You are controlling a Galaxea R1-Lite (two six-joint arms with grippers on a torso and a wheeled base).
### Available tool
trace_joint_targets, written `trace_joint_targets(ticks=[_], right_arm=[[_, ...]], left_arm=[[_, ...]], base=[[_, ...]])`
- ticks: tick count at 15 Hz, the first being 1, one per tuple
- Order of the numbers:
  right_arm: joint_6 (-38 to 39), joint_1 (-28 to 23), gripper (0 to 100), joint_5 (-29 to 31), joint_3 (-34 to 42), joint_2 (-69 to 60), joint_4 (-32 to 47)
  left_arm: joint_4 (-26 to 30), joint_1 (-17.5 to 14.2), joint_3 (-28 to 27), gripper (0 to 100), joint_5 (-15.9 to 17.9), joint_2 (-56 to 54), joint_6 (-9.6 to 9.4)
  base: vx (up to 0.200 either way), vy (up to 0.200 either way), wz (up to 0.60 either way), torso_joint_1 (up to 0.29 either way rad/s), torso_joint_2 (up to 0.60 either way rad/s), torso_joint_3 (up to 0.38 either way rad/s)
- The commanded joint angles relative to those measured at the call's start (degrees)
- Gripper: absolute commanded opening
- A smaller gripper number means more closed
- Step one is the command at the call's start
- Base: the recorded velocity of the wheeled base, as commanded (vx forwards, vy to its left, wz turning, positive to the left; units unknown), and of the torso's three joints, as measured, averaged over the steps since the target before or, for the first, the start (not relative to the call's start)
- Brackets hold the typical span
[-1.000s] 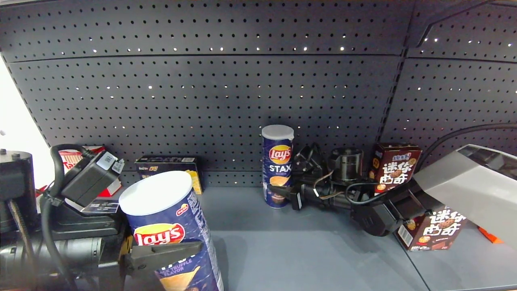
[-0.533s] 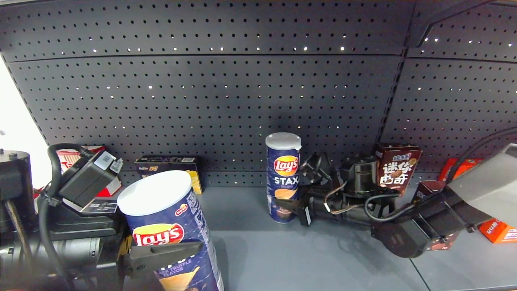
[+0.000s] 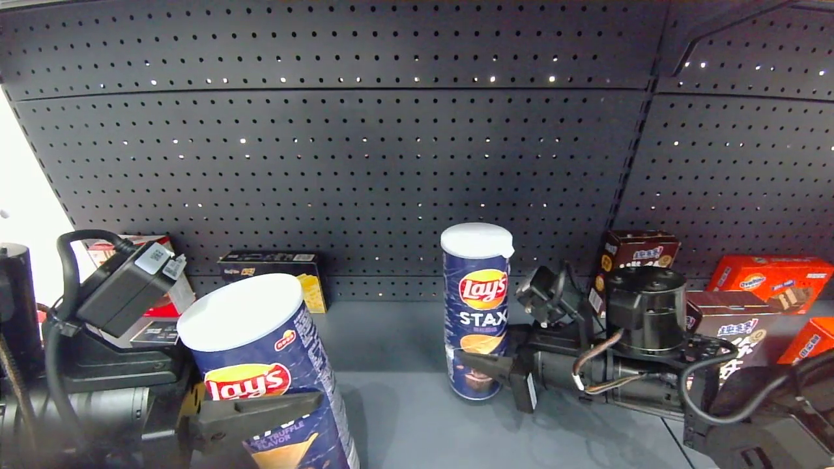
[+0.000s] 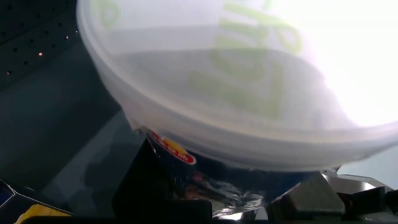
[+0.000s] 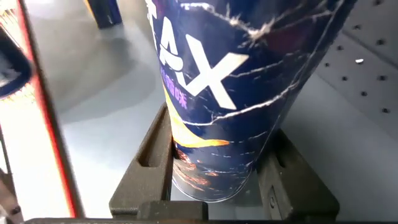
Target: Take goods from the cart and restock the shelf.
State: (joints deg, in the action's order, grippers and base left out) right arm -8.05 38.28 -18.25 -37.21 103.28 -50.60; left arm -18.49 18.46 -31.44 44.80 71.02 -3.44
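Blue upright can (image 3: 483,293) held low by level right hand (image 3: 479,368) | left hand (image 3: 273,417) grips tilted can (image 3: 254,332)

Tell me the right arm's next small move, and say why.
Probably keep the right gripper shut and carry the upright can on toward the front right before letting go. It stands straight over a bare stretch of the shelf deck, apart from the brown box behind, and its base looks level with the deck, though contact is hard to confirm. The left gripper holds a second can to place next.

We see light pricking through the dark perforated metal back panel (image 3: 326,163); glare washes out the translucent plastic lid (image 4: 249,93).
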Motion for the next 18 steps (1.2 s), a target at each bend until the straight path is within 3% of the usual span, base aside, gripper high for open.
trace_joint_targets(ticks=[1, 10, 18], right_arm=[[0.2, 0.3, 0, 0.2, 3.9, -4.9, 0.0], [5.1, 2.3, 0, 0.3, 13.6, -6.9, -9.6], [4.8, 3.6, 0, 0.4, 13.6, 0.1, -15.3]], left_arm=[[-0.1, 0.2, -0.1, 0, 0.0, -0.6, 0.01], [0.1, 1.1, -0.6, 0, -0.2, -1.2, 0.36], [0.1, 0.9, -0.8, 0, -0.5, -1.1, 0.36]], base=[[0.000, 0.000, 0.00, 0.000, 0.00, 0.000], [0.000, 0.000, 0.00, 0.000, 0.00, 0.000], [0.000, 0.000, 0.00, 0.000, 0.00, 0.000]])
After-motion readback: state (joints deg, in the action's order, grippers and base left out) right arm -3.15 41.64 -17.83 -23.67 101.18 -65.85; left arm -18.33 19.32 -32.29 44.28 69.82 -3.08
